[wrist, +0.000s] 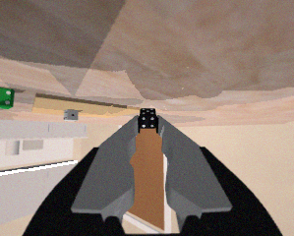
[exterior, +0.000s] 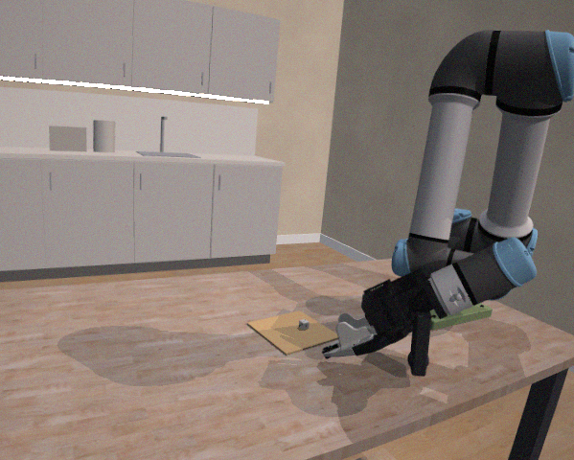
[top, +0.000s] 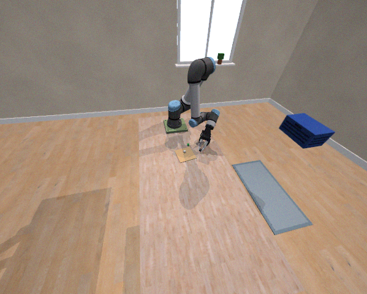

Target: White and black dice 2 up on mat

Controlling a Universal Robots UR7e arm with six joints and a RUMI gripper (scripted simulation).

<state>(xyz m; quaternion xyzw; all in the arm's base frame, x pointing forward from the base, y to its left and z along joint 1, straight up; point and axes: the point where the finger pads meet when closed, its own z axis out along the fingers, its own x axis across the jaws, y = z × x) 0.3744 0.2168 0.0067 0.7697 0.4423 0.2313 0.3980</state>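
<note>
A wooden table (exterior: pixel 128 396) stands in a kitchen with grey cabinets (exterior: pixel 172 218). My pincer (exterior: pixel 329 352) pinches the black die (wrist: pixel 147 119) low beside the mat (exterior: pixel 277 336); the white die (exterior: pixel 303 324) lies on the mat, the green die (wrist: pixel 0 96) just beyond it.

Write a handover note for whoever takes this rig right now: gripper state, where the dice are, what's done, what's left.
Gripper: shut on the black die, held at the fingertips, low over the table beside the mat.
White die: on the mat; top number too small to read.
Green die: on the table, off the mat, untouched.
Done: black die picked up.
Left: set the black die flat on the mat with 2 up; check the white die shows 2; leave green alone.
</note>
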